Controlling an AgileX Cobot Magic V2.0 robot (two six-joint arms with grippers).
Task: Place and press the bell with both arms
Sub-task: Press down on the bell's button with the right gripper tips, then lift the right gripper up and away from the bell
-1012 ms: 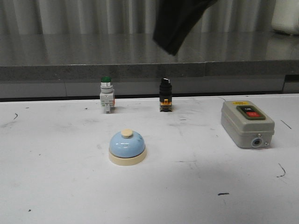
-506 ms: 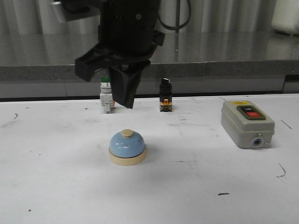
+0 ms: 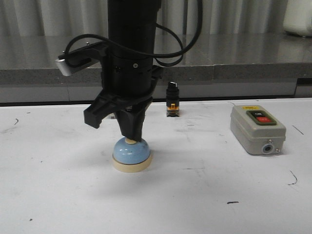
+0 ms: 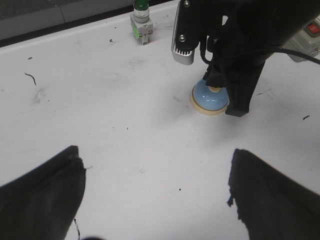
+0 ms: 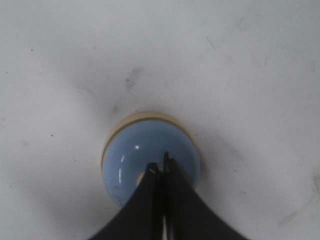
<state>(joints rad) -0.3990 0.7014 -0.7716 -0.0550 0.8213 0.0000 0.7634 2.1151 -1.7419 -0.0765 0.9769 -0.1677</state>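
Pressing the bell [image 3: 131, 154]

Set down near the middle of the desk [image 3: 58, 195], well away from every edge. Right gripper [image 3: 131, 138] pinched tight, empty, tips down on the cream button (placing looks done, pressing under way). Left gripper [image 4: 155, 192] spread wide, holding nothing, hanging over bare desk with plenty of room all around.

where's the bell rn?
In the front view the bell sits left of centre on the white table, directly under the right gripper, in front of the black selector switch.
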